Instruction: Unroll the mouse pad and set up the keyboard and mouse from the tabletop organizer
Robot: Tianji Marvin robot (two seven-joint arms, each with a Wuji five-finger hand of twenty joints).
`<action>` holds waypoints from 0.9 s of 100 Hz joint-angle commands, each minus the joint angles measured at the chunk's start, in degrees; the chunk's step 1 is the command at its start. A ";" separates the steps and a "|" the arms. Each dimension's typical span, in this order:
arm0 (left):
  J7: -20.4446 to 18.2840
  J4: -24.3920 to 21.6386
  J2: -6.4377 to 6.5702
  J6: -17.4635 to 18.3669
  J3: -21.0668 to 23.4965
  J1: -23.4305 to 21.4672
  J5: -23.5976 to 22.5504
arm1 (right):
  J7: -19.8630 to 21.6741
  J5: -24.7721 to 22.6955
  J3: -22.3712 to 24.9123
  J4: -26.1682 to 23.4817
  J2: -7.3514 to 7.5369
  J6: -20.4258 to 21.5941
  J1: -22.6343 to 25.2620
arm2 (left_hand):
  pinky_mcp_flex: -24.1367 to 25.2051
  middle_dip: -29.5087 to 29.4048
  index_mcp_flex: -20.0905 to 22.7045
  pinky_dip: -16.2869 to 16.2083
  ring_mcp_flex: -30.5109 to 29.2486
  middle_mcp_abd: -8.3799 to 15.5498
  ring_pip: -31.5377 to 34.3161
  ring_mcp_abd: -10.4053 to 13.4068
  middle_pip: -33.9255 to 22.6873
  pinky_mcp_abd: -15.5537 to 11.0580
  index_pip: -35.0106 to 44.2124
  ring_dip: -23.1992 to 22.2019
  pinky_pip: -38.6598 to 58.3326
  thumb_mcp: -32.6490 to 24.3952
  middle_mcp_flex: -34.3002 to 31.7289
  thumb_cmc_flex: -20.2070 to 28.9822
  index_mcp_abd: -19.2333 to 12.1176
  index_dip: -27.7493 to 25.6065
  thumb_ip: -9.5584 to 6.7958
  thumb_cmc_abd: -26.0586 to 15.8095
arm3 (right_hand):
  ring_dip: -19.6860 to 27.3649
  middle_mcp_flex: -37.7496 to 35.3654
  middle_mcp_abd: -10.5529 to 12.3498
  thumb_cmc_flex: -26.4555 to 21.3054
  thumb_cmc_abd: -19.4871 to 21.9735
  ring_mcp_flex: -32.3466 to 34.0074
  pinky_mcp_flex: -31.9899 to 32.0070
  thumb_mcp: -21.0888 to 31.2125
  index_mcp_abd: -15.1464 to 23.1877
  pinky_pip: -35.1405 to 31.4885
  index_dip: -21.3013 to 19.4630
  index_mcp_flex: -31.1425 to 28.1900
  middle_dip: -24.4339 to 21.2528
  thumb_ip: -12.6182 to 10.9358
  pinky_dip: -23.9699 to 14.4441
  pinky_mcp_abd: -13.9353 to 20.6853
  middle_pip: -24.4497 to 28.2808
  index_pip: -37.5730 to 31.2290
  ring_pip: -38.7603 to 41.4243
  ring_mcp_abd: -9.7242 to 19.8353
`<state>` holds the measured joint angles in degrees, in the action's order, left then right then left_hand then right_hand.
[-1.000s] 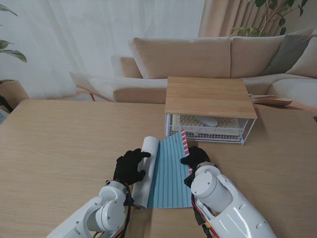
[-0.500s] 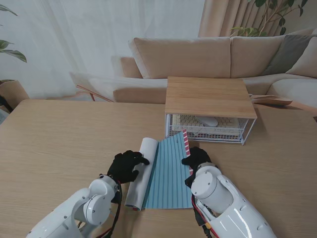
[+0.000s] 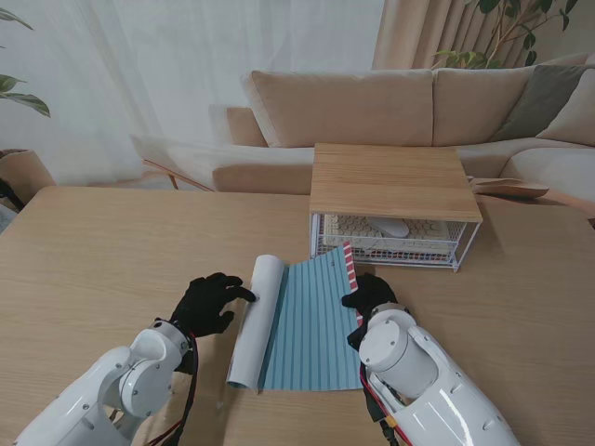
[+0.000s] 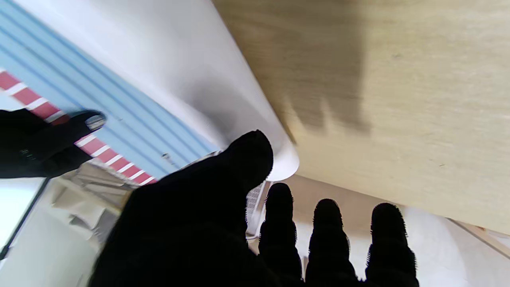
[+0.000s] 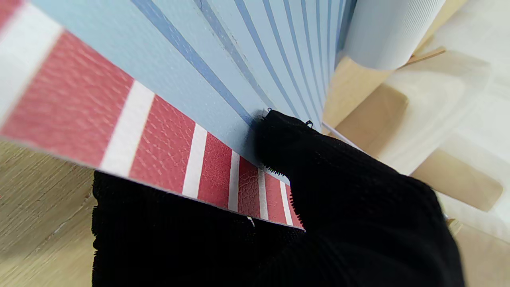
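You have 3 views. The stand camera looks down and forward over the bench (image 3: 112, 251) from above the shoulders. Each wrist camera looks along its fingers (image 4: 326, 235), very close. All 3 share the mouse pad (image 3: 311, 325).

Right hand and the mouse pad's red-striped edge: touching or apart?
Touching. The right wrist view shows the right hand pinching the mouse pad: thumb on top, fingers under the edge.

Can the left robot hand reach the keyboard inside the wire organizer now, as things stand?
Probably not easily. The left robot hand lies by the rolled part of the mouse pad, on the left. The keyboard sits in the organizer farther right, under its wooden top, with the mouse on it.
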<state>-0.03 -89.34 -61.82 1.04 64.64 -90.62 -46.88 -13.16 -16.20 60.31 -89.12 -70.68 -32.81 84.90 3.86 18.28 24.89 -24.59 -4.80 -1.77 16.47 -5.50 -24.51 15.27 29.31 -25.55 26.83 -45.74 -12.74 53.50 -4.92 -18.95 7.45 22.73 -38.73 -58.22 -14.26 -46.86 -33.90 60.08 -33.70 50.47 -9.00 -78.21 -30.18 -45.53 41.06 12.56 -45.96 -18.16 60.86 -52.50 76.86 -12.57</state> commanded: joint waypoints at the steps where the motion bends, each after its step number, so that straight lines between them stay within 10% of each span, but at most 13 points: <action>1: 1.78 -1.10 -0.01 1.30 0.18 -0.46 -0.33 | 0.05 0.01 -0.12 0.08 -0.58 -0.57 0.02 | 0.15 1.23 0.67 0.51 -1.16 1.11 1.67 0.68 -1.81 0.70 1.23 1.07 3.25 0.98 0.29 2.03 -0.36 -0.82 -2.40 -2.29 | -0.62 -1.69 -4.36 -3.14 0.06 2.69 -0.57 3.45 0.68 -3.25 -1.59 -1.49 0.57 -0.68 -1.86 0.10 2.45 -2.77 1.93 0.06; 47: 7.16 1.18 -0.50 9.30 -4.35 2.06 -0.76 | -0.90 0.22 -0.12 0.49 -0.94 -1.09 0.12 | 0.44 1.34 -5.18 4.71 -1.64 3.15 2.40 3.04 -2.07 0.17 1.72 3.89 10.55 10.24 0.09 0.25 -0.51 -0.88 -1.62 -8.96 | -0.56 -1.45 -4.29 -3.02 0.37 2.70 -0.63 3.41 0.41 -3.26 -1.69 -1.27 0.64 -0.80 -2.01 0.10 2.62 -2.74 1.98 0.08; 60: 4.08 1.94 -0.03 10.30 -6.59 4.46 -0.60 | -0.92 0.20 -0.16 0.69 -0.95 -0.87 -0.07 | 0.48 1.33 -2.41 7.40 -1.59 3.03 1.03 3.68 -2.05 0.09 -0.04 4.70 6.99 10.06 0.11 -9.17 0.23 0.17 -1.62 -9.12 | -0.56 -1.45 -4.32 -3.01 0.38 2.77 -0.63 3.38 0.41 -3.28 -1.70 -1.27 0.65 -0.83 -2.05 0.08 2.65 -2.74 2.05 0.16; 90: -5.32 5.34 1.89 11.39 -12.70 10.44 -1.92 | -0.78 -1.25 -0.63 0.79 -0.71 -0.77 -0.39 | 0.71 0.91 -2.77 9.18 -1.37 3.12 -1.21 4.97 -1.25 -0.44 -2.36 5.05 -2.41 12.88 0.11 -14.29 -1.35 1.22 -1.66 -11.68 | -0.62 -1.70 -4.61 -3.07 0.23 3.17 -0.95 3.53 0.28 -4.33 -1.92 -1.35 0.72 -0.80 -2.43 -0.23 2.81 -2.87 2.54 -0.20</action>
<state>-3.60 -84.68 -60.35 11.82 51.79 -80.36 -47.74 -14.39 -16.60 59.84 -88.08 -71.10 -33.37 84.38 3.95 19.03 21.97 -16.11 -6.14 -1.12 16.42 -2.54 -26.48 15.30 27.81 -21.19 26.56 -33.59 -13.03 40.40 -4.74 -18.29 7.45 13.76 -38.73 -58.22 -14.30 -46.86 -33.90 60.09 -33.82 50.48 -9.09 -78.34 -30.73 -45.53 41.06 12.56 -46.20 -18.17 61.03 -52.50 77.41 -12.57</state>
